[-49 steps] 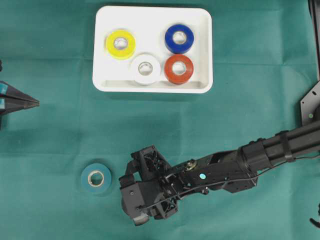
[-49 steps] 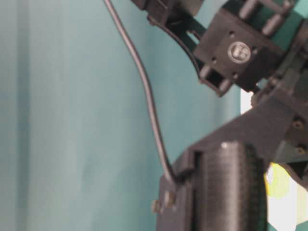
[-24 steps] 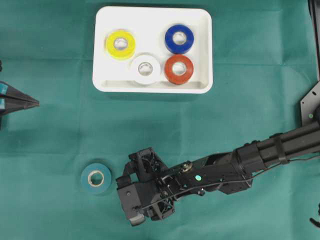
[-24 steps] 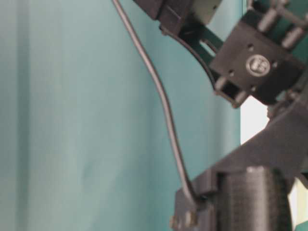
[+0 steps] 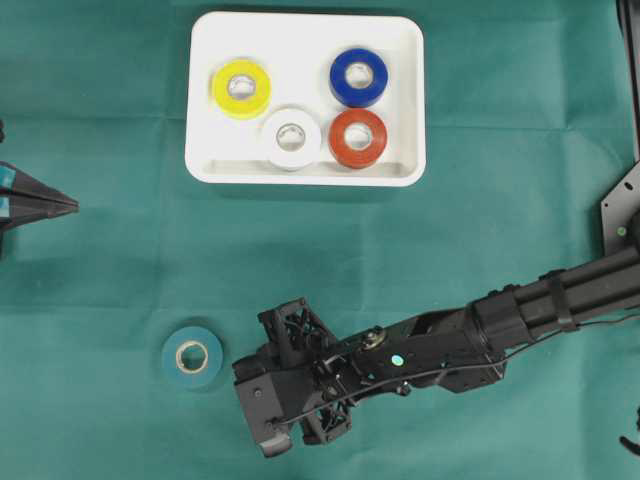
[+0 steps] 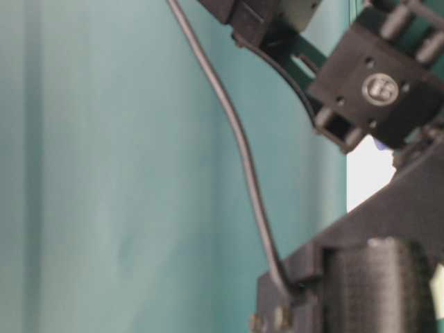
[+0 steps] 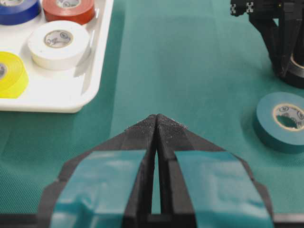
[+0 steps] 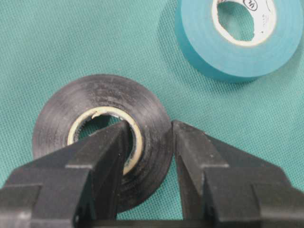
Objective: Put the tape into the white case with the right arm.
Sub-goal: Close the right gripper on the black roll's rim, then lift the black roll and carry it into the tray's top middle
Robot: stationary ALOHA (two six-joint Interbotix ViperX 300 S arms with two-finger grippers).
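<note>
A black tape roll (image 8: 95,109) lies flat on the green cloth at the lower middle of the table. My right gripper (image 8: 149,130) is shut on its wall, one finger inside the core hole and the other against the outer rim. From overhead the right gripper (image 5: 270,435) covers this roll. A teal tape roll (image 5: 193,355) lies just left of it, untouched. The white case (image 5: 305,30) sits at the top centre and holds several rolls. My left gripper (image 7: 156,118) rests shut and empty at the left edge.
The case holds yellow (image 5: 241,88), white (image 5: 292,136), blue (image 5: 359,76) and red (image 5: 357,137) rolls, with bare floor along its top. The right arm (image 5: 520,310) stretches in from the right edge. In the table-level view, the arm and a black cable (image 6: 239,139) block the scene.
The right gripper's fingers have closed onto the black roll's wall. Its wrist has shifted slightly down and left. The left gripper has not moved.
</note>
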